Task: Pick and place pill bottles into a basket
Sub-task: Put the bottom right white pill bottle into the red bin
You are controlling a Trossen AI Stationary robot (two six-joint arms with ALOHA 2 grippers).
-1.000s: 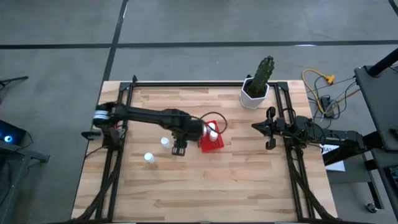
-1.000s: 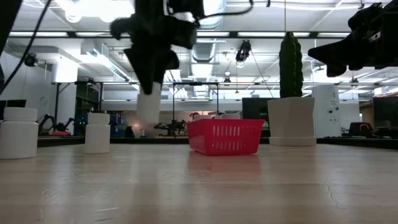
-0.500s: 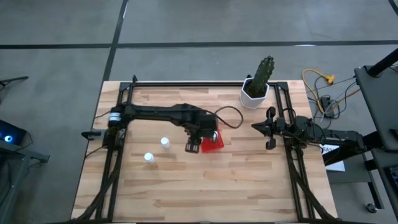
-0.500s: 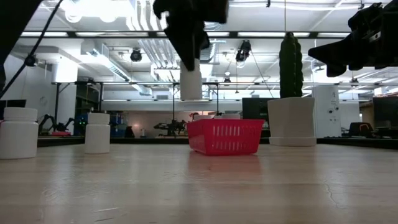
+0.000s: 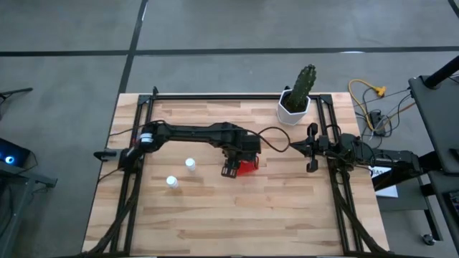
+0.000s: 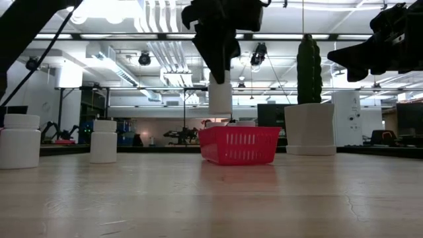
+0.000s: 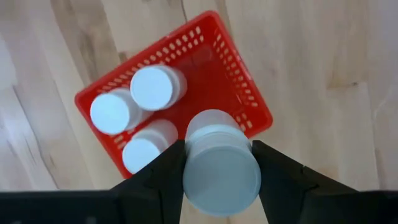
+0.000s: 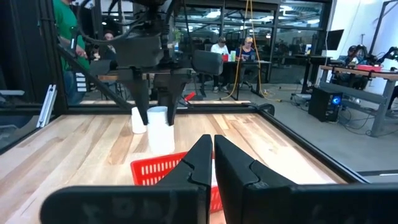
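My left gripper (image 7: 219, 163) fingers clamp a small white capped pill bottle (image 7: 221, 165) by its sides, hanging it above the red slotted basket (image 7: 249, 106); its long axis runs vertical, cap end toward my wrist. Three more white bottles (image 7: 155, 87) stand upright in the basket, two others (image 5: 190, 164) on the wooden table (image 5: 287, 208) well apart. My right gripper (image 8: 213, 155) waits pinched closed near the cactus pot (image 5: 294, 107).

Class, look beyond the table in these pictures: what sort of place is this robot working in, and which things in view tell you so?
Probably an open-plan robotics lab or workshop. Exposed ceiling ducts and strip lights run overhead, people sit at computer desks behind the wooden table, and a second metal-framed rig stands on the bare concrete floor.
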